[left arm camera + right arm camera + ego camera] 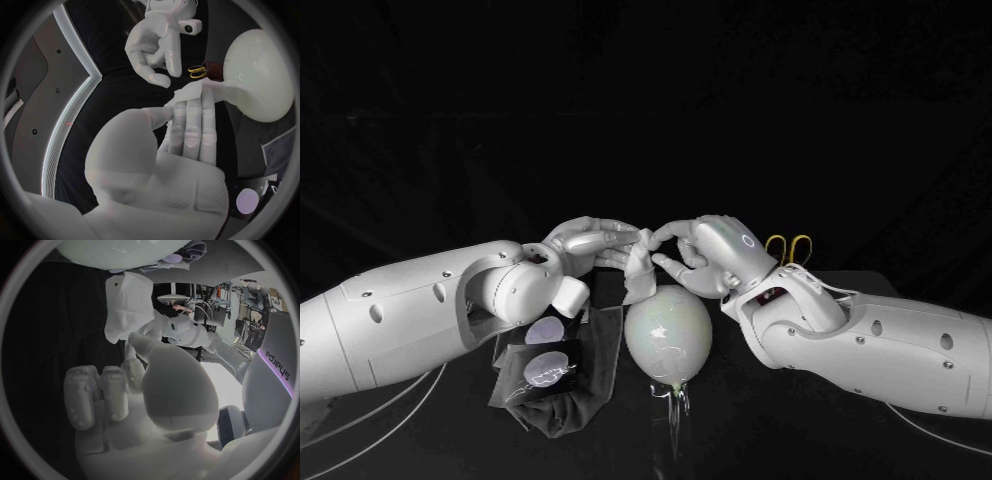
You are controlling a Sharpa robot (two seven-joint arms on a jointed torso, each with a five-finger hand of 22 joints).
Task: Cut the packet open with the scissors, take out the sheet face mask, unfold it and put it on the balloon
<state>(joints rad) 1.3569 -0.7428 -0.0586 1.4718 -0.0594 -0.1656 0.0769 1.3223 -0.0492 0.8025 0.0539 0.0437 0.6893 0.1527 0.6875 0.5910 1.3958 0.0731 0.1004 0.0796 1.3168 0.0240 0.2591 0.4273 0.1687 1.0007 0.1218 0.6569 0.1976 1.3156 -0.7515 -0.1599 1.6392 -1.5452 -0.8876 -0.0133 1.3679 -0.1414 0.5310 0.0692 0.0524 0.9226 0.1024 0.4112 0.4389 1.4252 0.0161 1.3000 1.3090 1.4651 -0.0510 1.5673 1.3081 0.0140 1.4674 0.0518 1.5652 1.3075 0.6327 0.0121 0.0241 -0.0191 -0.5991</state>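
The left hand (596, 242), right hand (708, 250) and hanging face mask (640, 272) crowd the space beyond the balloon (672, 335). The packet (557, 372) blocks its left side. The near-right table (783, 445) lies open.

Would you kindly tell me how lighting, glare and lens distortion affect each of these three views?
Head view: dim; the black table merges with the background, while the pale glossy balloon carries soft highlights. Left wrist view: the fisheye bows straight edges and swells the balloon near the rim. Right wrist view: bright glare beside the silver right hand washes out that patch.
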